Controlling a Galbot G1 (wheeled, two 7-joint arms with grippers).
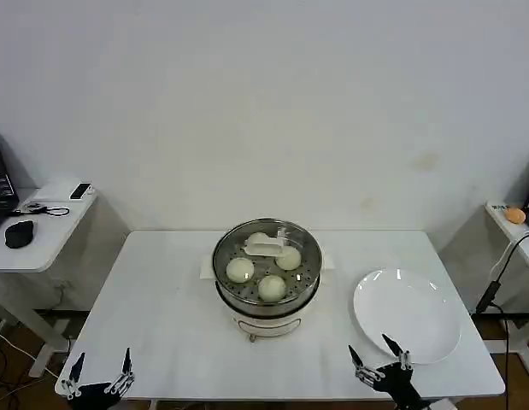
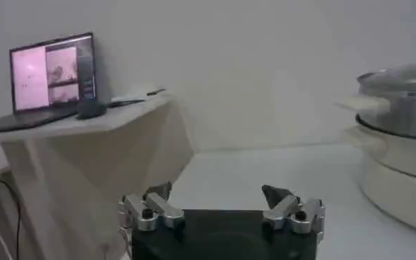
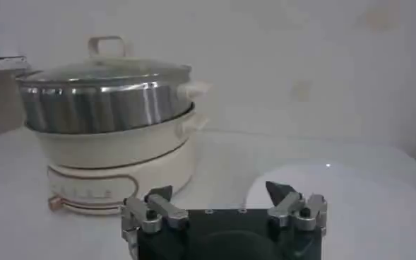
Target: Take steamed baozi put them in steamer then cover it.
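Note:
The steel steamer (image 1: 266,295) on its white base stands at the table's centre, with the clear glass cover (image 1: 247,235) and its cream handle (image 1: 268,247) resting on it. Through the glass I see several pale baozi (image 1: 239,270) on the perforated tray. The steamer (image 3: 109,106) with the cover's handle (image 3: 107,46) shows in the right wrist view, and its side (image 2: 398,141) in the left wrist view. My left gripper (image 1: 99,369) is open at the table's near left corner. My right gripper (image 1: 375,356) is open at the near right, by the plate's front edge.
A bare white plate (image 1: 409,314) lies right of the steamer. A side table with a laptop (image 2: 52,74) and a mouse (image 1: 19,232) stands to the left. Another small table (image 1: 512,218) and a dangling cable (image 1: 499,273) are at the right.

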